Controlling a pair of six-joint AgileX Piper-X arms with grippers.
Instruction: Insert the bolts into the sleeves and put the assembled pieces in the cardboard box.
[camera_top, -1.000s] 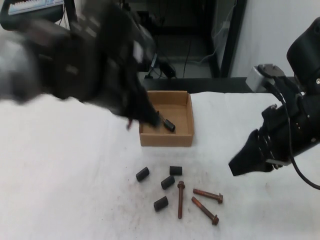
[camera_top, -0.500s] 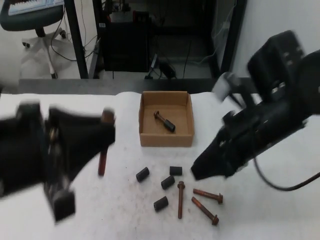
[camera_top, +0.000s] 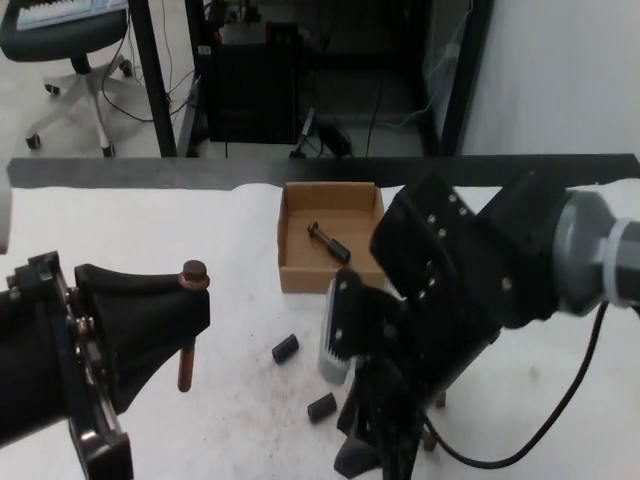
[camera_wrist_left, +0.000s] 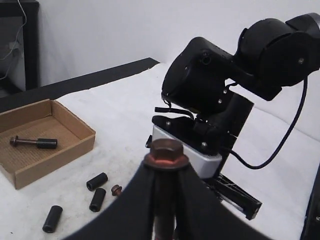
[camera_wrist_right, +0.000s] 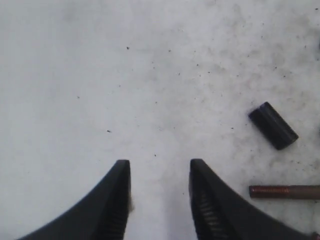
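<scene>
My left gripper (camera_wrist_left: 165, 172) is shut on a rusty bolt (camera_wrist_left: 166, 152), held upright with its head on top. In the high view that bolt (camera_top: 186, 360) hangs above the bench at the near left. The cardboard box (camera_top: 300, 275) holds one assembled piece (camera_top: 330, 243), and the left wrist view shows the same box (camera_wrist_left: 75, 145) and piece (camera_wrist_left: 32, 142). My right gripper (camera_wrist_right: 160, 162) is open just over the bare cloth, beside a black sleeve (camera_wrist_right: 273, 125) and a loose bolt (camera_wrist_right: 284, 191). Two more sleeves (camera_top: 285, 348) (camera_top: 321, 407) lie in front of the box.
The right arm (camera_top: 450, 290) leans low over the loose parts and hides most of them in the high view. A white cloth (camera_top: 150, 230) covers the bench. Behind the bench stand an office chair (camera_top: 60, 40) and dark racks.
The left arm swung away from the box to the near left, carrying the upright bolt. The right arm came in from the right and dropped low over the loose parts.
</scene>
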